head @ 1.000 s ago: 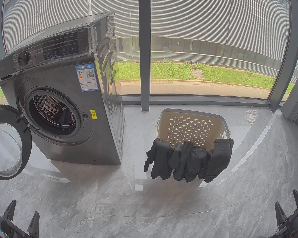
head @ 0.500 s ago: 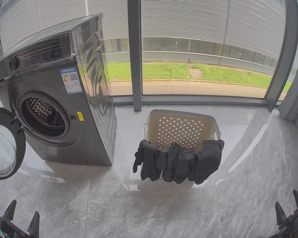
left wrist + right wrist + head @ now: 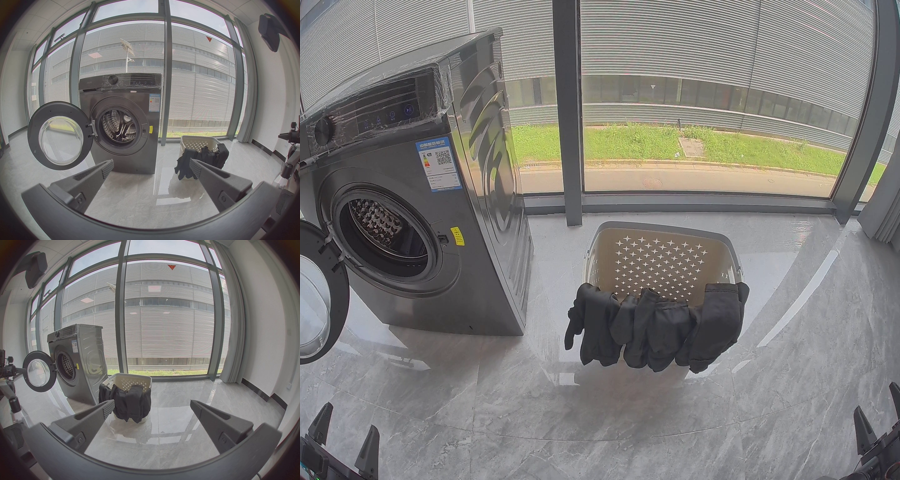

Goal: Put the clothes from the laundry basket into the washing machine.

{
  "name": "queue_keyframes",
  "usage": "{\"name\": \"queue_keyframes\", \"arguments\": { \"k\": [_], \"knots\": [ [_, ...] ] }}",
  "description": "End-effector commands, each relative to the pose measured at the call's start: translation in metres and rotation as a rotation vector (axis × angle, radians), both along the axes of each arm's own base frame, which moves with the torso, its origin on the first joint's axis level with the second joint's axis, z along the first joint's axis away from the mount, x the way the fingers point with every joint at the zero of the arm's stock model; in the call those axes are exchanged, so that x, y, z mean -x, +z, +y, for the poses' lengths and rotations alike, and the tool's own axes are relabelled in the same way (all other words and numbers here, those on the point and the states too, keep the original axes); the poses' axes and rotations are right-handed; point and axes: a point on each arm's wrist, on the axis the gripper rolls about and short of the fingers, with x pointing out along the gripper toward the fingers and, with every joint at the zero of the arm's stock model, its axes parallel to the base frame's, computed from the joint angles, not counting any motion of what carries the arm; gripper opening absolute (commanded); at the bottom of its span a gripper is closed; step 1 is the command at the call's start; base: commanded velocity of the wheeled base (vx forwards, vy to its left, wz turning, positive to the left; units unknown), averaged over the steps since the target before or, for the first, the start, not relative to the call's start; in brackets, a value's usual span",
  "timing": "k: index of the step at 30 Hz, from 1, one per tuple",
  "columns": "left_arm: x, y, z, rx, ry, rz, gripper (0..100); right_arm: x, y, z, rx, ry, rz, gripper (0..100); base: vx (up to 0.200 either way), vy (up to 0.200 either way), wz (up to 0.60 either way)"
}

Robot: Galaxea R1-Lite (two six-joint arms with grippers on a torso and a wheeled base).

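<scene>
Nearest, low at either side, the left gripper (image 3: 345, 431) and the right gripper (image 3: 878, 412) hang over the grey marble floor (image 3: 612, 425), each with its jaws spread wide and nothing between them. Farther out, the cream laundry basket (image 3: 662, 232) stands on the floor with the black clothes (image 3: 653, 325) draped over its near rim and hanging down its outer wall, well apart from both grippers. To the basket's left stands the grey washing machine (image 3: 481, 187), its round door (image 3: 319, 300) swung open and its drum (image 3: 381, 228) in plain sight, with the tall window (image 3: 706, 94) behind both.
</scene>
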Motion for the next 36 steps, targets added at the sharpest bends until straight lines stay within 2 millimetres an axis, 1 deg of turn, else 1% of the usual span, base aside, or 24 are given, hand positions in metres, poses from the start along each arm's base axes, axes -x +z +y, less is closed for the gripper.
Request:
{"name": "queue_keyframes", "arguments": {
  "k": [1, 6, 21, 30, 36],
  "knots": [
    [0.0000, -0.0053, 0.0000, 0.001, -0.001, 0.001, 100, -0.0001, -0.0052, 0.0000, 0.001, 0.001, 0.001, 100, 0.000, -0.200, 0.00],
    [0.0000, -0.0053, 0.0000, -0.001, -0.001, 0.001, 100, -0.0001, -0.0052, 0.0000, 0.001, 0.001, 0.001, 100, 0.000, -0.200, 0.00],
    [0.0000, -0.0053, 0.0001, 0.001, 0.002, 0.001, 100, -0.0001, -0.0052, 0.0000, 0.001, 0.001, 0.001, 100, 0.000, 0.000, 0.00],
    [0.0000, -0.0053, 0.0001, -0.001, 0.004, 0.001, 100, -0.0001, -0.0052, 0.0000, 0.001, 0.001, 0.001, 100, 0.200, 0.000, 0.00],
    [0.0000, -0.0053, 0.0001, -0.001, 0.002, 0.001, 100, -0.0001, -0.0052, 0.0000, 0.001, 0.001, 0.001, 100, 0.000, 0.000, 0.00]
  ]
}}
